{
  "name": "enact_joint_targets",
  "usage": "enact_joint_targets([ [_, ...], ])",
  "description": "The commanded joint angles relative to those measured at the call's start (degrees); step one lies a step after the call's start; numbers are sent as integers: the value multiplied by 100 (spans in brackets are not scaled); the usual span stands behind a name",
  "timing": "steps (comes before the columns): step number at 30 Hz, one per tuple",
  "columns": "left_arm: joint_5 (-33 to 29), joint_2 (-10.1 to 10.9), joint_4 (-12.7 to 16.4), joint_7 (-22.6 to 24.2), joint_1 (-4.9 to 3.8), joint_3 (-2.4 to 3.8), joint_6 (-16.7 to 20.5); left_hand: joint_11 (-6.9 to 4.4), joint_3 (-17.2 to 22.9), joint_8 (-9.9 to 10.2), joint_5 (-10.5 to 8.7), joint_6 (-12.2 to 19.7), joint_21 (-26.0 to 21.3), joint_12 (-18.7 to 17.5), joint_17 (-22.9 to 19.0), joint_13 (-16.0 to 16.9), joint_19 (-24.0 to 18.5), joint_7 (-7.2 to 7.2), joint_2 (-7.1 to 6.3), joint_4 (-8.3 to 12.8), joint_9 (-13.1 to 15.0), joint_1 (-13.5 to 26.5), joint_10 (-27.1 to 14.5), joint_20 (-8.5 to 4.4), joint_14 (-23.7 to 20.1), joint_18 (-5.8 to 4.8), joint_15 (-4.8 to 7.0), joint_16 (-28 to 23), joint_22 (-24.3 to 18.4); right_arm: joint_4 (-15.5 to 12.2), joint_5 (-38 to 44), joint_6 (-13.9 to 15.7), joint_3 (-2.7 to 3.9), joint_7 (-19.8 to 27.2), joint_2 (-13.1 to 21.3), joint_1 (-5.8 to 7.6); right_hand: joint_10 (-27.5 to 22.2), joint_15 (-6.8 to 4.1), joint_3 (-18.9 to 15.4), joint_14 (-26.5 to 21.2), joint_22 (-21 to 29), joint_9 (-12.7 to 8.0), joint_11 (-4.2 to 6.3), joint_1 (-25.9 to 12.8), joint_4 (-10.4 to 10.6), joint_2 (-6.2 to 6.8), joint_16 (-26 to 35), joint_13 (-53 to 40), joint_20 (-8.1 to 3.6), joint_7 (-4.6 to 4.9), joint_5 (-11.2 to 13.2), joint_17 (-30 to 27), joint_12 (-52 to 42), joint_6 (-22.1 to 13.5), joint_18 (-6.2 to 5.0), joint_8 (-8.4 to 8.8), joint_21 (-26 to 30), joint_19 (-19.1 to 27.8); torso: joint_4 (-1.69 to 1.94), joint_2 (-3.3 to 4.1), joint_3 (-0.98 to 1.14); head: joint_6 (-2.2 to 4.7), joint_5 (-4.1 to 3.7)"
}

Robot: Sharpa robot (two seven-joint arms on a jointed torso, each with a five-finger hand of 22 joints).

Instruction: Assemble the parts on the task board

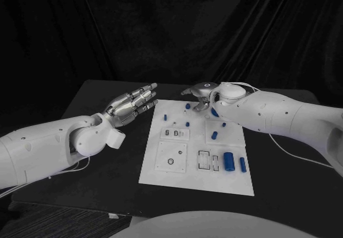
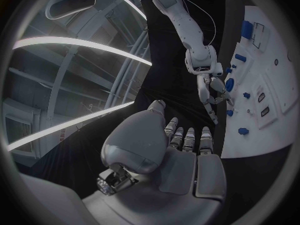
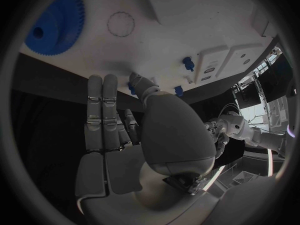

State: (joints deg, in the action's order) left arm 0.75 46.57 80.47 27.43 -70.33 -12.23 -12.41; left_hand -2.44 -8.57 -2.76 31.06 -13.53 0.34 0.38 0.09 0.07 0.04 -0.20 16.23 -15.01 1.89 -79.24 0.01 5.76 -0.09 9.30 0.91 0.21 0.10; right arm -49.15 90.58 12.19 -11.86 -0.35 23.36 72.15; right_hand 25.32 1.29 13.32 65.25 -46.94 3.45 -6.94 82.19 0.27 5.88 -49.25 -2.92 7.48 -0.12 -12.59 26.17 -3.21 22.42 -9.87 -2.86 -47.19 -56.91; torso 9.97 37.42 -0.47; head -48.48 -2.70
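Task board (image 1: 161,173) white, small blue parts (image 1: 229,161) scattered.

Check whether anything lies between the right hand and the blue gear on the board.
Nothing visible does. The right hand hovers over the task board's far edge, and in its wrist view the blue gear lies past the fingertips across bare white board.

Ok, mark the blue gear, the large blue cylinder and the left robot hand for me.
blue gear (image 3: 55,26), right wrist view, toothed face.
large blue cylinder (image 1: 229,161), head view, mid-body.
left robot hand (image 1: 133,105), head view, middle of the hand.
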Motion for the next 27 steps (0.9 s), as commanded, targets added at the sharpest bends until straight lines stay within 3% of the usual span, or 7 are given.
enact_joint_targets([
  [1,-6,10,-3,11,14,5,-46,15,27,-18,30,23,-34,-38,-9,-7,-4,14,4,-6,2,-31,-1,34,9,101,-38,-21,-10,-142,25,578,1,-29,165,41,90,-12,-89,-33,-1,-5,17,13,75,-52,-6,-25,-5,-21,26,-5,-49,23,-59,10,41,49,-6,-4,1,45,-15],
  [8,-6,53,-5,26,27,4,-55,16,29,-17,31,29,-34,-38,-9,-7,-4,14,2,-4,1,-31,-1,38,9,100,-43,-21,-10,-1185,-218,1052,0,239,1010,409,1549,-114,-222,158,-211,225,121,80,167,-225,-106,-214,-102,208,40,-26,-852,1681,-27,-383,-27,-282,-10,-11,3,96,-42],
  [15,-6,92,-1,38,32,4,-50,26,47,-25,41,24,-34,-38,-9,-7,-4,20,1,18,4,-40,-1,60,9,98,-71,-21,-10,-2085,-392,869,-1,143,1840,641,2643,-160,-215,199,-286,260,193,37,238,-301,-95,-467,-143,451,108,-66,-1611,2100,-20,-448,30,-378,-40,-38,-13,101,-30],
  [19,-6,104,-7,46,34,4,-61,34,56,-31,48,22,-34,-38,-9,-7,-4,26,-2,31,6,-41,-1,70,9,97,-90,-21,-10,-2251,-424,612,-3,20,2127,651,3075,-318,-412,174,-211,240,462,-99,336,-304,-107,-1898,-248,539,365,-36,-3774,2250,-35,-400,280,-300,-77,-55,-22,112,-20],
  [20,-6,106,-8,50,36,4,-66,36,60,-33,51,22,-34,-38,-9,-7,-4,28,-2,35,6,-41,-1,74,9,96,-97,-21,-10,-2253,-429,520,-3,-36,2173,635,2631,-334,-519,248,-469,231,467,-79,306,-196,-392,-2984,-359,497,398,213,-5063,2296,-40,-372,36,-526,-78,-58,-25,113,-18],
  [22,-6,110,-9,52,39,4,-74,41,67,-35,53,27,-34,-38,-9,-7,-4,31,0,41,5,-41,-1,79,9,95,-109,-21,-10,-2218,-435,339,-3,-154,2228,591,4632,-337,-664,1290,-1437,210,614,-373,598,-297,-2535,-6642,-311,526,541,3540,-7750,2333,218,-291,-950,-1154,-86,-67,-35,119,-14],
  [27,-6,110,-13,57,56,4,-92,45,75,-37,56,29,-34,-38,-9,-7,-4,34,1,49,6,-43,-1,85,9,92,-122,-21,-10,-2037,-440,12,-4,-372,2257,452,6468,-422,-916,2297,-2722,241,696,-798,906,-305,-3906,-8708,-389,464,557,6021,-8679,2424,477,-242,-2335,-1933,-110,-75,-47,126,9],
])
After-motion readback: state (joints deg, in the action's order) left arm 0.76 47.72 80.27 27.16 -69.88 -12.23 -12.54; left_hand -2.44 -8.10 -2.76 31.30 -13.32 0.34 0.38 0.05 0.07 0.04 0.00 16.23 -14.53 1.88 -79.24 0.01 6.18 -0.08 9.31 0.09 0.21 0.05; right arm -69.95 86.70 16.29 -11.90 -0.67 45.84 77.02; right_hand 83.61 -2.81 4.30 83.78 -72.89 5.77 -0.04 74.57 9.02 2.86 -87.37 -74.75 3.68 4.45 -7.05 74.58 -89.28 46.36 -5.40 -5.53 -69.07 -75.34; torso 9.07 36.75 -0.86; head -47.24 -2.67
